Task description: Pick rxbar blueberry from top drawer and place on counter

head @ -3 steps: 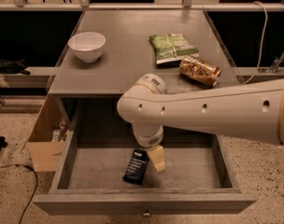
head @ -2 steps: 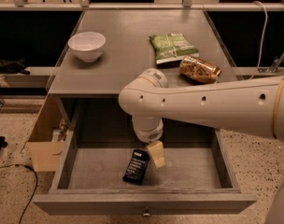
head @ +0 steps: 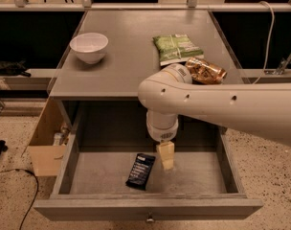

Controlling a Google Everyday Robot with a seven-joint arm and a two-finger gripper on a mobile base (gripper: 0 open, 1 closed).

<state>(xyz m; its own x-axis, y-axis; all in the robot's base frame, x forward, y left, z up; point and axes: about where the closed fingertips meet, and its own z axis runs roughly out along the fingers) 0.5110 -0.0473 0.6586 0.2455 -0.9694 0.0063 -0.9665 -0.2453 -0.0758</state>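
We look down on a grey wooden cabinet whose top drawer (head: 198, 178) is pulled out towards us: wide, shallow, low-sided, with a flat matte floor and a small round metal knob (head: 149, 219) on its front. The rxbar blueberry (head: 140, 170), a flat rectangle in a dark glossy wrapper with pale lines of text, lies on the drawer floor near the front, slightly tilted. A smooth white arm reaches in from the right, and its pale yellow gripper (head: 166, 157) hangs inside the drawer just right of the bar (we cannot tell whether it is parted or closed, but it does not touch the wrapper). On the counter (head: 121, 71) behind sit a round white bowl (head: 89, 47), a green snack bag (head: 176, 48) and a golden can on its side.
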